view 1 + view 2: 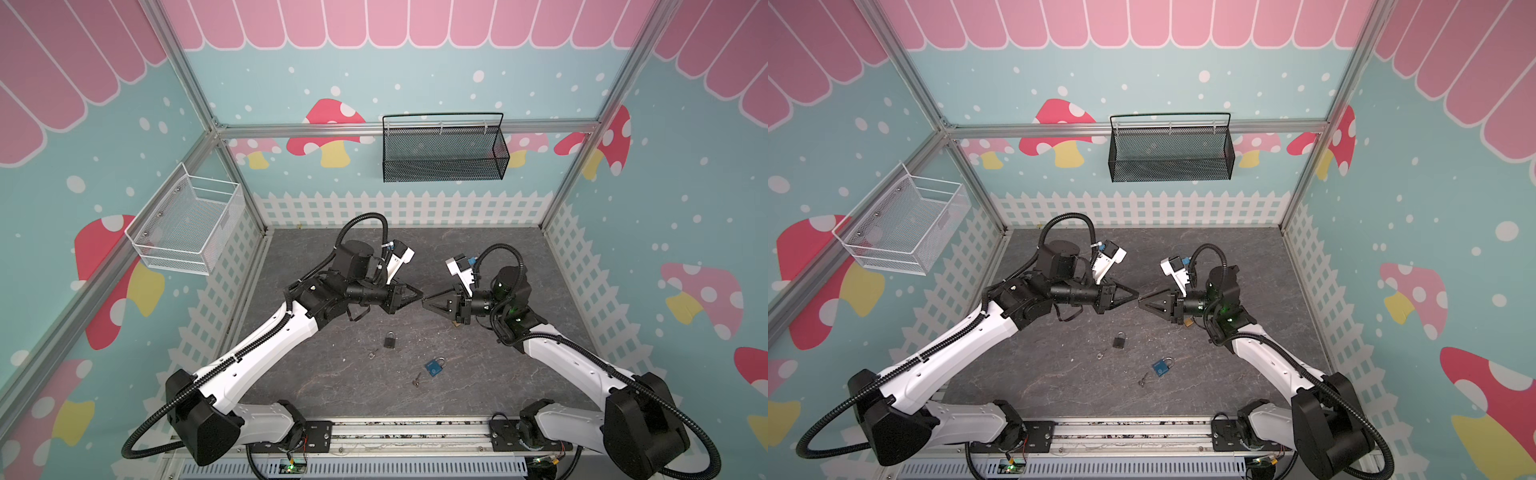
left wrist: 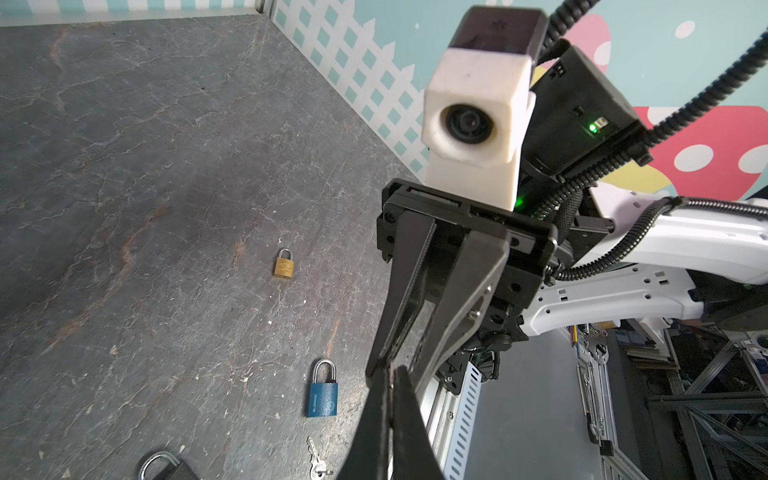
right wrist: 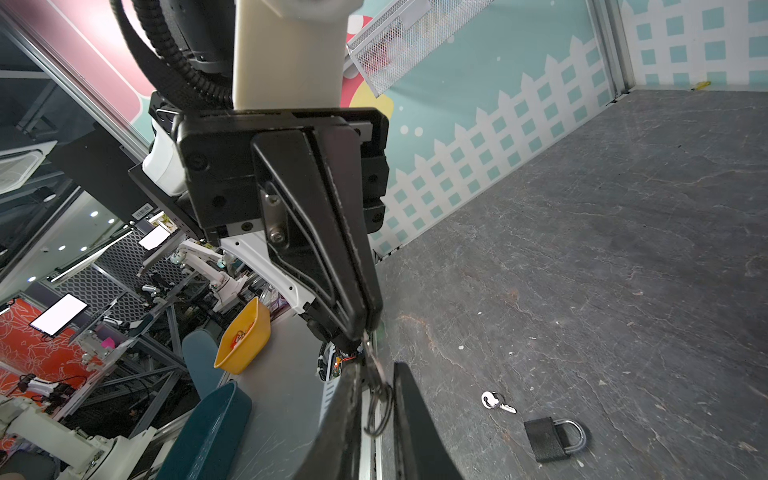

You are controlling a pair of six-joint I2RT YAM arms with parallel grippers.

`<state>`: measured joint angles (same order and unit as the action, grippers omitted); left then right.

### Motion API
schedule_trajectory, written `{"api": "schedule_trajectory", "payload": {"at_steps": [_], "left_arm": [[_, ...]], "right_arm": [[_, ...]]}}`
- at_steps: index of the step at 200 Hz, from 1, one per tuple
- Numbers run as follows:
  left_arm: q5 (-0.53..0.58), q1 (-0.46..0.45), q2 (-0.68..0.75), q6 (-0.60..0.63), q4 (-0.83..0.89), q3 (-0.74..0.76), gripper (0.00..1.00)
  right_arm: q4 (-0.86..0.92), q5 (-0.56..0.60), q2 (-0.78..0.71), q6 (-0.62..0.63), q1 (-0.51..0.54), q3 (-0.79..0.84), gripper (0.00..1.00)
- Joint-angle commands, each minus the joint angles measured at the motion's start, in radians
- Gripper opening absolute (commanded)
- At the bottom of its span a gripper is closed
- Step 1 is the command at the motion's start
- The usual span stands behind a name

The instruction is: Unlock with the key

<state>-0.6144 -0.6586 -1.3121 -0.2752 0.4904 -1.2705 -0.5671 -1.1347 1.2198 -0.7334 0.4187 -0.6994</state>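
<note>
Above the table centre: the left gripper (image 1: 419,297) and the right gripper (image 1: 425,303) are held tip to tip, clear of the grey stone-patterned table (image 1: 519,266), in both top views.
Left gripper: the jaws are pressed fully together, and a key (image 3: 370,351) is pinched at the tips, as shown in the right wrist view.
Key: it is carried off the table, projecting from the left gripper's tips. Its key ring (image 3: 380,401) is hung between the right gripper's fingers (image 3: 409,415).
Right gripper: the fingers are set a narrow gap apart, one on each side of the key ring. Whether the ring or key is clamped cannot be determined.
Black padlock (image 1: 390,340): it is laid flat on the table, nearer the front edge than the gripper tips.
Blue padlock (image 1: 434,368): it is laid flat, near the black padlock, on its right and further forward. In the left wrist view both legs of the shackle are seen entering the body.
Brass padlock (image 2: 284,266): it is laid on the table under the right arm's wrist. Only a corner is shown in the top views.
Silver key (image 1: 372,354): it is laid just beside the black padlock, on its left.
Second loose key (image 1: 416,379): it is laid just beside the blue padlock, on its left.
</note>
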Motion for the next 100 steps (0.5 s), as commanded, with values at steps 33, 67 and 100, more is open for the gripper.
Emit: {"api": "schedule_trajectory", "payload": {"at_steps": [33, 67, 100], "left_arm": [[-0.023, 0.002, -0.015, 0.030, 0.021, -0.047, 0.00], [-0.025, 0.002, -0.014, 0.037, 0.029, -0.047, 0.00], [-0.020, 0.001, -0.013, 0.038, 0.035, -0.047, 0.00]], "right_arm": [[-0.005, -0.030, -0.005, 0.017, 0.000, -0.024, 0.14], [-0.004, -0.028, -0.009, 0.017, -0.002, -0.033, 0.17], [-0.004, -0.033, -0.009, 0.020, -0.002, -0.039, 0.16]]}}
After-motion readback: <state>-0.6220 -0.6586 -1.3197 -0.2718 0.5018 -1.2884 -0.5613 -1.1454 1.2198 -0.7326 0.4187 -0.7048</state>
